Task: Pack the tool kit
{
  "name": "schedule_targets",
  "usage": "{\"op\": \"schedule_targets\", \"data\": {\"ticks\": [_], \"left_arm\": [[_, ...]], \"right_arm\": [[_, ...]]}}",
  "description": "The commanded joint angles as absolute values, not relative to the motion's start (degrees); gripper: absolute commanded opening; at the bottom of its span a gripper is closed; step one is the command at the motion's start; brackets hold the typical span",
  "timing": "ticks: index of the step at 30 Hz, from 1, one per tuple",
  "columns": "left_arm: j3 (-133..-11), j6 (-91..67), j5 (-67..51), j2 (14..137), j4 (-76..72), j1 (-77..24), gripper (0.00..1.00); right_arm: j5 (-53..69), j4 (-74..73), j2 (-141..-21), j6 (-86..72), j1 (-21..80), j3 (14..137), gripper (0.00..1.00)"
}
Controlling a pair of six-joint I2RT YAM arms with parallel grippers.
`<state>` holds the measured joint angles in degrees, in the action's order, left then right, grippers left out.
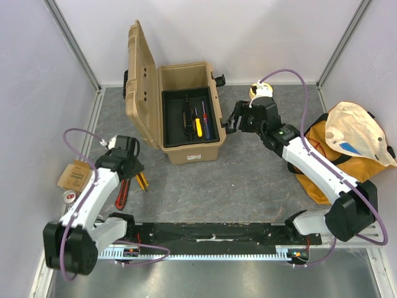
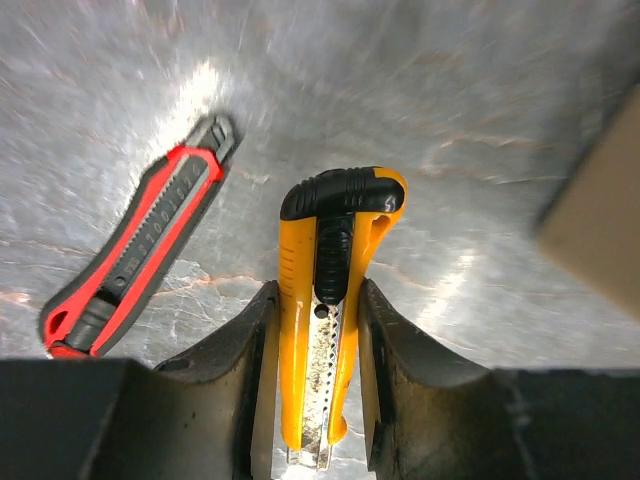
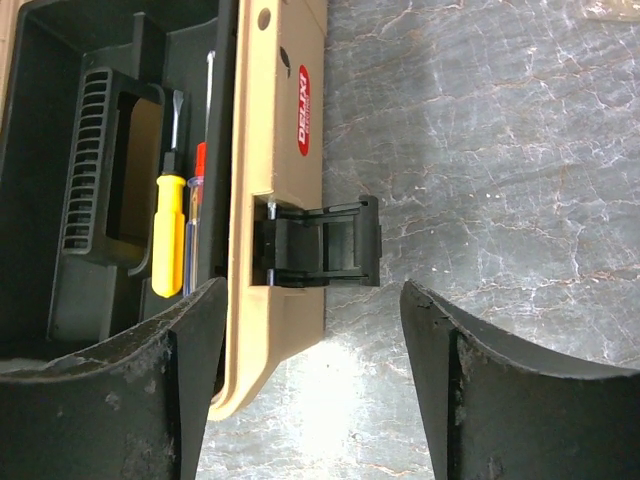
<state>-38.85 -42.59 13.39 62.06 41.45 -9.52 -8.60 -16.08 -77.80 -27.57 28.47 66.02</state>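
Black left gripper (image 2: 318,292) clamped a yellow utility knife (image 2: 335,225) above the grey table (image 1: 248,186), lower left overhead; red knife (image 2: 140,245) lay just beside; right gripper (image 3: 315,300) gaped wide beside the latch (image 3: 325,242) of the tan toolbox (image 1: 189,152), upper centre, lid raised.

Tan toolbox (image 1: 192,151), black tray (image 1: 175,133), yellow-black knife (image 2: 330,300), red-black knife (image 2: 140,250), grey marbled table (image 1: 248,180).

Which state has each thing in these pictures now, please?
left gripper: closed on the yellow knife.
right gripper: open, empty.
toolbox: lid raised, open.
side latch: undone, sticking out.
yellow knife: held above the table, between the left gripper's fingers.
red knife: flat on the table, untouched.
yellow screwdriver: lying in the tray.
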Motion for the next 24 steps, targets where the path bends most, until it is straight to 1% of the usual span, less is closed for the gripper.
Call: {"op": "schedule_targets", "data": {"ticks": [1,3,7,10,14,17,21,24], "left_arm": [[-49.72,-43.69,20.03,52.66,49.64,-9.84,0.02],[-54.64,-42.81,22.32,50.46,53.07,-9.76,0.02],[-64.83,-40.00,22.42,47.99,57.82,-9.76,0.02],[-72.22,-36.22,18.30,46.76,57.92,-9.93,0.02],[-82.50,-30.51,10.48,46.50,57.05,-9.76,0.02],[-85.69,-28.21,0.65,44.48,51.44,-9.93,0.02],[-81.93,-30.93,-20.42,40.79,35.64,-9.76,0.02],[-80.16,-33.65,-28.02,40.87,27.09,-9.76,0.02]], "right_arm": [[-5.54,-14.59,-74.88,-24.88,28.21,65.83,0.79],[-2.92,-13.10,-74.01,-24.35,28.13,65.48,0.82],[8.41,-7.31,-72.69,-22.94,28.39,64.78,0.85],[16.15,-3.35,-72.42,-22.68,29.09,65.04,0.85],[22.22,-0.44,-72.42,-21.45,31.81,66.09,0.86],[27.31,3.06,-72.51,-20.74,33.57,66.80,0.88],[34.26,6.50,-72.77,-20.30,36.03,68.46,0.89],[37.34,9.56,-73.65,-23.37,37.70,70.22,0.90]]}}
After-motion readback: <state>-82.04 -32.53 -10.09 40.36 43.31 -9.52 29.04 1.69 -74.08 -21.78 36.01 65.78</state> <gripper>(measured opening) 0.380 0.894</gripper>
